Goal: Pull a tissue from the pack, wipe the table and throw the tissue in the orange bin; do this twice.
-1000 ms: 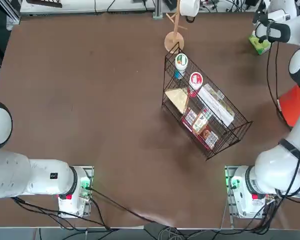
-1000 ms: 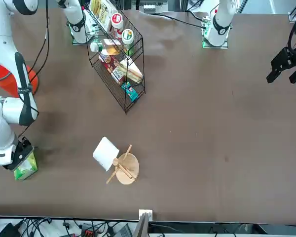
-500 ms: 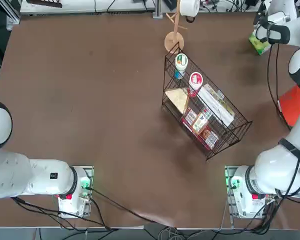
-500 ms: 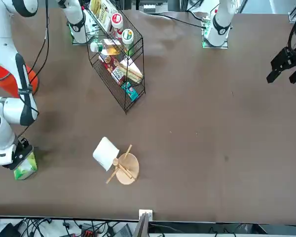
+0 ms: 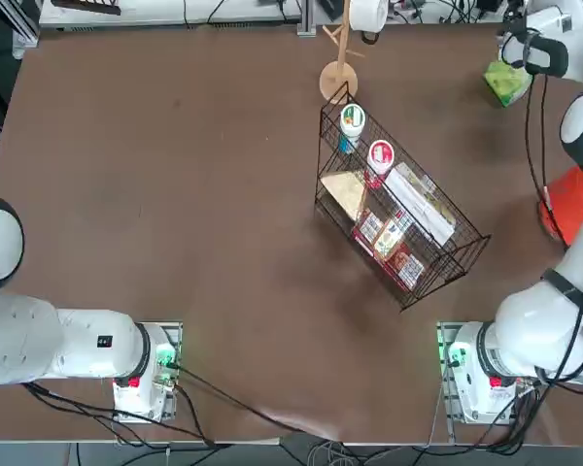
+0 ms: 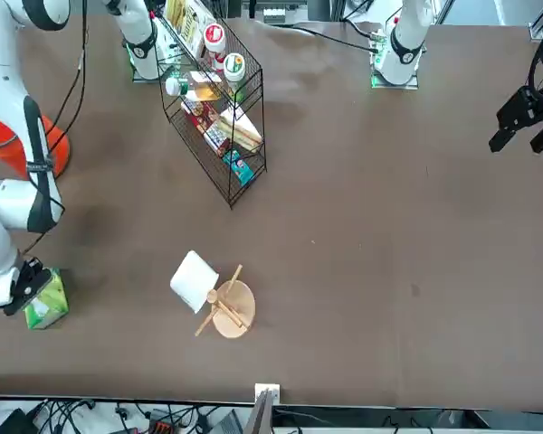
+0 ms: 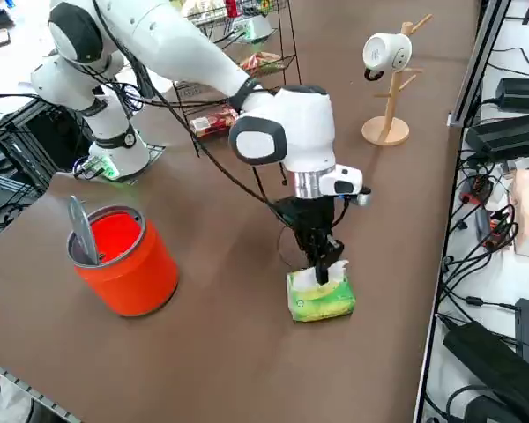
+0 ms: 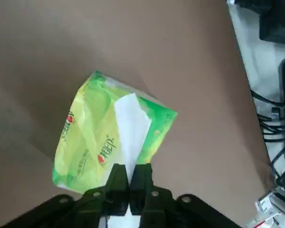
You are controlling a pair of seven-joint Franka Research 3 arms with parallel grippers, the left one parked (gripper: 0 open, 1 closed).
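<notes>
My right gripper (image 8: 129,183) hangs just above the pack (image 8: 107,137), fingers pinched together on the white tissue (image 8: 131,126) that rises from the slot in the pack's top. The one green-and-yellow pack lies directly beneath me, at the far right corner of the table (image 5: 175,194), so the coming pull looks to be straight up and away from it. The tissue runs as a strip from the slot to my fingertips, roughly along the pack's long axis as the wrist view shows it. The single orange bin (image 7: 123,260) stands well apart from the pack, nearer my base along the right edge of the table, with a grey strip leaning inside it. Also on the table: one black wire basket (image 5: 398,228) of groceries near the middle and one wooden mug stand (image 5: 338,78) with one white mug (image 7: 381,51).
</notes>
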